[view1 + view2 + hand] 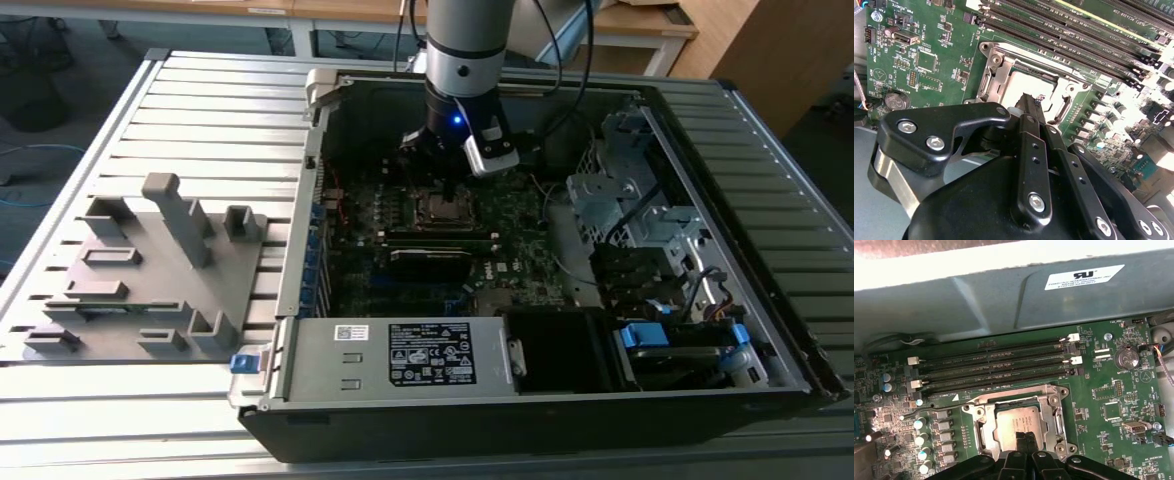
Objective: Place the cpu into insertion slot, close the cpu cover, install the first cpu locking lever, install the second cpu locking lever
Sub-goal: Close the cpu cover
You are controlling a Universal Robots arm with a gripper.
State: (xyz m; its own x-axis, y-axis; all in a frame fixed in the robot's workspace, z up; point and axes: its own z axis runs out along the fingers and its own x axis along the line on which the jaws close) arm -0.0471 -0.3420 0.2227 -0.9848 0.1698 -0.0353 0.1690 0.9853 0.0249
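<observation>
In the exterior view an open computer case lies on a slatted metal table. A grey plastic fixture sits at nine o'clock from it. Inside the case, the power supply is at six o'clock from the green board, and a metal drive cage is at three o'clock. The arm hangs over the board, with black cables trailing beside it.

In the first wrist view the cpu lies flat in its socket, and the cpu cover is down around it. The gripper is right over the cpu's metal top. Its jaws are pressed together with nothing seen between them; whether the tips touch the chip cannot be told. Long memory slots run just beside the socket, between it and the case wall. A row of capacitors flanks another side. A coin battery sits well apart.

A white label with black print is stuck on the case wall. The power supply carries a black-and-white sticker. Fine white lettering dots the board.
</observation>
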